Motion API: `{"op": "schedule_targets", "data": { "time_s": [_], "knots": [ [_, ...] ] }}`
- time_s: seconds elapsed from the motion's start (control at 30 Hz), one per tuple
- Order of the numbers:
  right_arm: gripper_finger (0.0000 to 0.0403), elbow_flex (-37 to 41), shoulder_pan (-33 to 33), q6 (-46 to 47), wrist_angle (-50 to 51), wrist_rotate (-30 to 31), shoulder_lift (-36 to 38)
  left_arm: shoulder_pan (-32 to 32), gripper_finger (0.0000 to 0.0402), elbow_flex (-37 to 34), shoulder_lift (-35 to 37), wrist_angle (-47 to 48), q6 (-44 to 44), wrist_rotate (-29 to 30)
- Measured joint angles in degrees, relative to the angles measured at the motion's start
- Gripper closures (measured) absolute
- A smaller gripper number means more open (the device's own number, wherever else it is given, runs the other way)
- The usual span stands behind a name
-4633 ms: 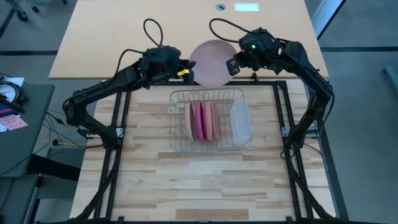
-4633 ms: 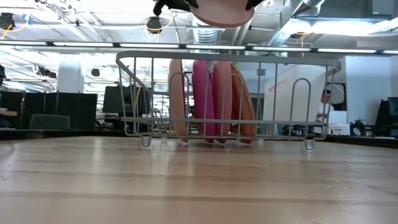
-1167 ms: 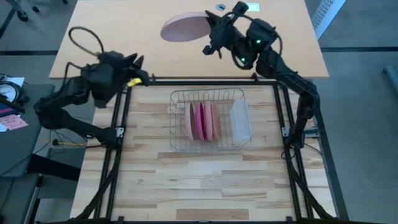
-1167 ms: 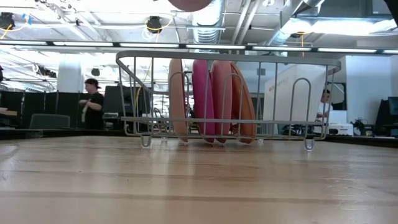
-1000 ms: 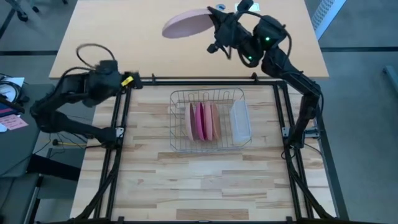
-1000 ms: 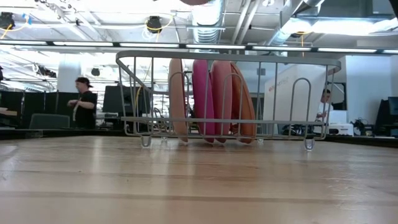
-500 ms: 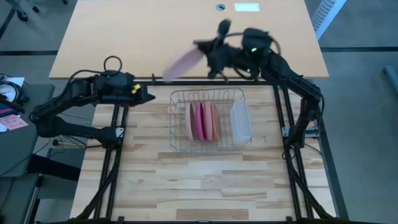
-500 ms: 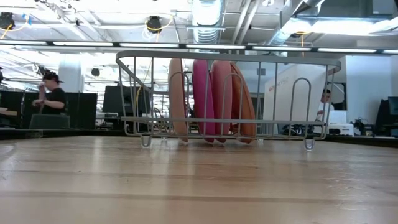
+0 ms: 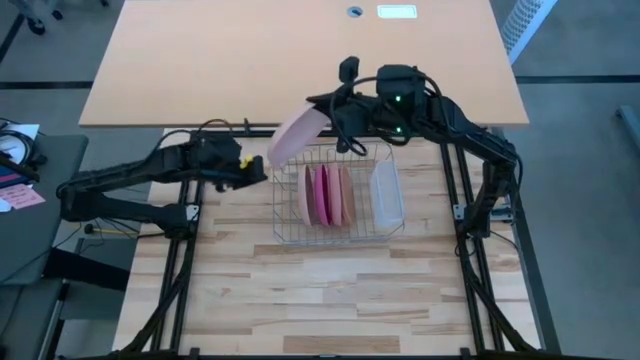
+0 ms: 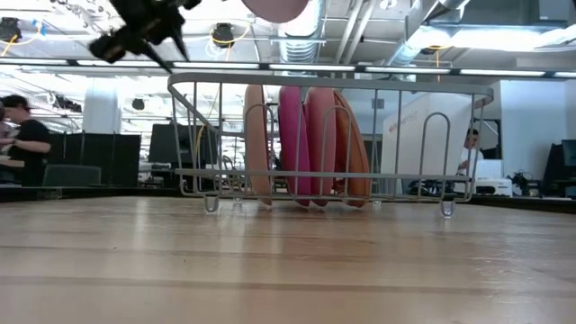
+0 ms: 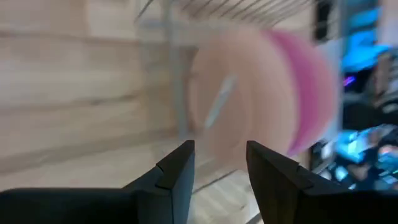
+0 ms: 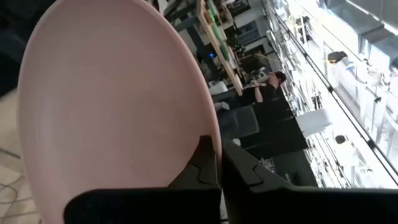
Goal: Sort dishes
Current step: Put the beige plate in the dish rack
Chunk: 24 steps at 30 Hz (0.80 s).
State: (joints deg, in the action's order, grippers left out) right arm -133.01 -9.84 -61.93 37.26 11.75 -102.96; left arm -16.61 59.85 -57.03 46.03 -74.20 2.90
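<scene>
My right gripper (image 9: 322,108) is shut on a pale pink plate (image 9: 293,137), held in the air over the far left corner of the wire rack (image 9: 335,239). This plate fills the right wrist view (image 12: 112,106), and its lower edge (image 10: 274,7) shows at the top of the low view. Several salmon, pink and magenta plates (image 9: 325,195) stand on edge in the rack. My left gripper (image 9: 258,172) hovers open just left of the rack, pointing at those plates (image 11: 261,112), with nothing between its fingers (image 11: 177,171). My right gripper pinches the pale pink plate's rim (image 12: 208,134) between its two fingers, one finger on each face. The fingers come nearly level from the table's right. The plate is lifted clear and tilted steeply, slanting down from the fingers toward the rack's left side.
A translucent rectangular tub (image 9: 387,195) sits in the rack's right part. A tan table (image 9: 300,50) lies beyond the far edge. The wooden tabletop (image 9: 330,300) stretches in front of the rack. A person (image 10: 22,135) stands in the room behind.
My right gripper has moved left and up over the rack; the plate has tipped from nearly flat to steeply slanted. My left gripper has sunk and gone left and toward the near edge, turning its wrist.
</scene>
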Motion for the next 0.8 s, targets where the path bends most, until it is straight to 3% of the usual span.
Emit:
{"op": "schedule_targets", "data": {
  "time_s": [0.27, 0.43, 0.57, 0.63, 0.8],
  "knots": [
    [0.0403, 0.0, 2.3, -1.3, 3.1, 0.0, -0.5, 0.0, 0.0243, 4.2, 0.1, -11.5, 7.6, 5.4],
    [0.0403, 0.0, 2.1, 4.7, 3.0, 0.3, -0.5, 0.3, 0.0236, 10.5, 0.6, -15.1, 11.7, 6.5],
    [0.0403, 0.0, 1.6, 8.0, 3.1, 0.3, -0.5, 0.3, 0.0235, 19.2, 2.5, -22.7, 20.6, 14.9],
    [0.0403, 0.0, 1.5, 8.6, 3.1, 0.3, -0.5, 0.3, 0.0235, 23.8, 2.6, -20.8, 25.2, 18.3],
    [0.0403, -0.1, 1.1, 9.4, 2.6, 0.1, -1.4, 0.9, 0.0221, 33.5, 0.1, -14.8, 28.0, 16.9]
  ]
}}
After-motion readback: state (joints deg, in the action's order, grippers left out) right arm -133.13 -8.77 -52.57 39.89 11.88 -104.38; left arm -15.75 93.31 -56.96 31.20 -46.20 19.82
